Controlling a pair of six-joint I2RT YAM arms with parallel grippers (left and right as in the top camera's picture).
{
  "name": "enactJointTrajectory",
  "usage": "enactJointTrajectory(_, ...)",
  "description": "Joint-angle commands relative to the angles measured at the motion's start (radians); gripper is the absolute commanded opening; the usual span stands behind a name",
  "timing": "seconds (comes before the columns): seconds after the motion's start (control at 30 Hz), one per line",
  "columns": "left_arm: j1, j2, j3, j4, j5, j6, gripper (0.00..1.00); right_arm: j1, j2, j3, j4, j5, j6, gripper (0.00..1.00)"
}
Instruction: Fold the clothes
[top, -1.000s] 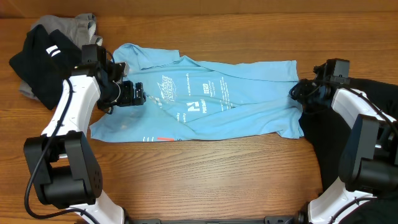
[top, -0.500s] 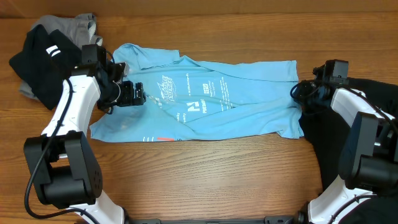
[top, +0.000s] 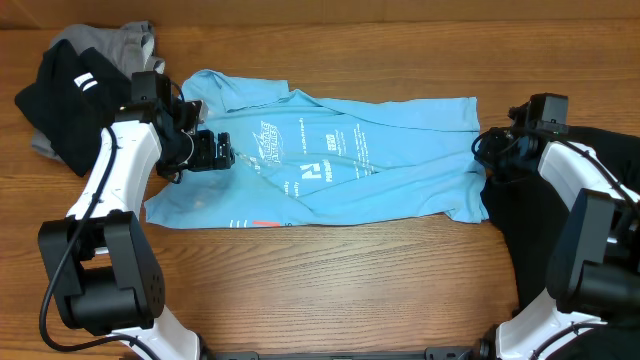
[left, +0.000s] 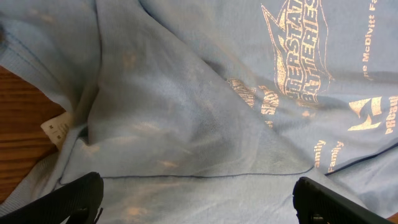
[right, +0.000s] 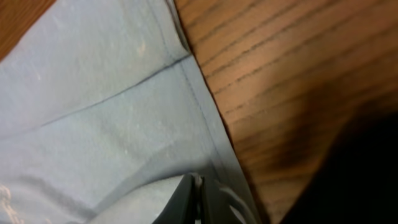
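The light blue T-shirt (top: 380, 160) lies spread across the middle of the table, its white and pink-red lettering facing up. My left gripper (top: 215, 152) hovers over the shirt's left part near the collar. In the left wrist view its fingers (left: 199, 199) are wide apart and empty above the blue cloth (left: 186, 112). My right gripper (top: 482, 152) is at the shirt's right edge. In the right wrist view its fingers (right: 198, 202) are closed together on the blue cloth (right: 93, 112) by the hem.
A pile of a black T-shirt (top: 70, 85) and a grey one (top: 130, 40) lies at the back left. Another black garment (top: 510, 240) lies at the right under my right arm. Bare wooden table (top: 330, 270) runs along the front.
My right gripper has shifted slightly to the right at the shirt's right edge. The left arm has not moved.
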Motion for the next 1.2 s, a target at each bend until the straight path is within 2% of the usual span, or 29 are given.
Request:
enactJointTrajectory(0.0, -0.001, 0.010, 0.003, 0.000, 0.015, 0.023, 1.00, -0.004, -0.037, 0.028, -0.021, -0.006, 0.003, 0.04)
enactJointTrajectory(0.27, -0.001, 0.010, 0.003, 0.008, 0.008, 0.024, 1.00, -0.008, -0.136, 0.034, -0.093, -0.068, 0.028, 0.04)
enactJointTrajectory(0.4, -0.001, 0.010, 0.004, 0.072, 0.006, 0.097, 1.00, -0.008, -0.259, 0.034, -0.161, -0.089, 0.026, 0.04)
enactJointTrajectory(0.5, -0.001, 0.015, 0.003, 0.095, -0.032, 0.106, 1.00, -0.008, -0.304, 0.034, -0.203, -0.090, 0.026, 0.04)
enactJointTrajectory(0.6, -0.002, 0.047, 0.004, 0.114, -0.114, 0.097, 1.00, -0.007, -0.314, 0.034, -0.266, -0.096, 0.026, 0.04)
enactJointTrajectory(0.77, -0.002, 0.108, 0.004, 0.122, -0.131, 0.076, 0.99, -0.007, -0.314, 0.034, -0.288, -0.096, 0.025, 0.04)
enactJointTrajectory(0.83, -0.003, 0.133, 0.004, 0.124, -0.120, 0.069, 0.94, -0.007, -0.314, 0.034, -0.290, -0.096, 0.025, 0.04)
enactJointTrajectory(0.9, -0.004, 0.152, 0.004, 0.127, -0.094, 0.063, 0.85, -0.007, -0.314, 0.034, -0.290, -0.096, 0.025, 0.04)
enactJointTrajectory(1.0, -0.006, 0.156, 0.004, 0.132, -0.049, 0.063, 0.61, -0.007, -0.313, 0.034, -0.290, -0.096, 0.026, 0.04)
enactJointTrajectory(1.07, -0.006, 0.148, 0.018, 0.130, -0.020, 0.063, 0.39, -0.007, -0.313, 0.034, -0.289, -0.096, 0.025, 0.04)
enactJointTrajectory(1.17, -0.003, 0.136, 0.051, 0.106, -0.018, 0.056, 0.29, -0.007, -0.313, 0.034, -0.289, -0.095, 0.025, 0.04)
